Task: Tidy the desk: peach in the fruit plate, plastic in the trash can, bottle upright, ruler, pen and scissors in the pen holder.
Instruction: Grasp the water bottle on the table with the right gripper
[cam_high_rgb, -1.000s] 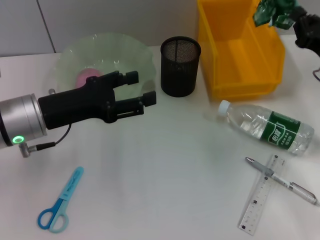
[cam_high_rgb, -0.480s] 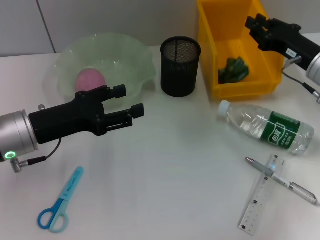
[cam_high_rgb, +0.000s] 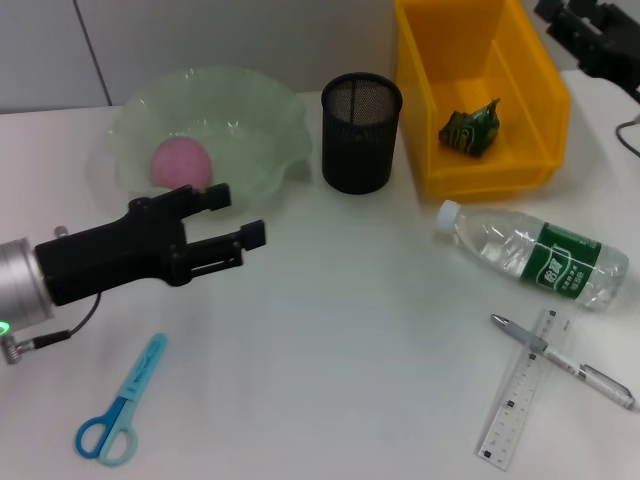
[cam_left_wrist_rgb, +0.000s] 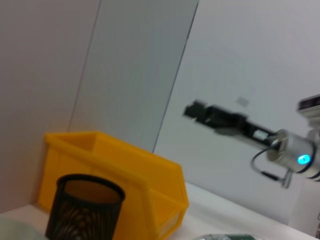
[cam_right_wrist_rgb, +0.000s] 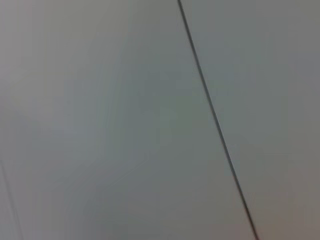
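Observation:
The pink peach (cam_high_rgb: 182, 160) lies in the pale green fruit plate (cam_high_rgb: 262, 112). A crumpled green plastic (cam_high_rgb: 470, 129) lies inside the yellow bin (cam_high_rgb: 478, 170), hidden from the left wrist (cam_left_wrist_rgb: 131, 165). My right gripper (cam_high_rgb: 572, 14) hangs open and empty above the bin's far right corner; the left wrist view shows it (cam_left_wrist_rgb: 194, 109) too. In front of the plate, my left gripper (cam_high_rgb: 238, 214) stands open and empty. The bottle (cam_high_rgb: 532, 253) lies on its side. Pen (cam_high_rgb: 563, 360) crosses ruler (cam_high_rgb: 518, 392) at front right. Blue scissors (cam_high_rgb: 120, 401) lie front left. The black mesh pen holder (cam_high_rgb: 361, 131) stands empty.
The pen holder (cam_left_wrist_rgb: 85, 206) stands close to the bin's left wall. A grey wall runs behind the table. White tabletop (cam_high_rgb: 340, 340) stretches between the scissors and the ruler. The right wrist view shows only grey wall.
My right gripper let the green plastic drop into the yellow bin and drew back up to the right. The left gripper pulled away from the plate toward the front left.

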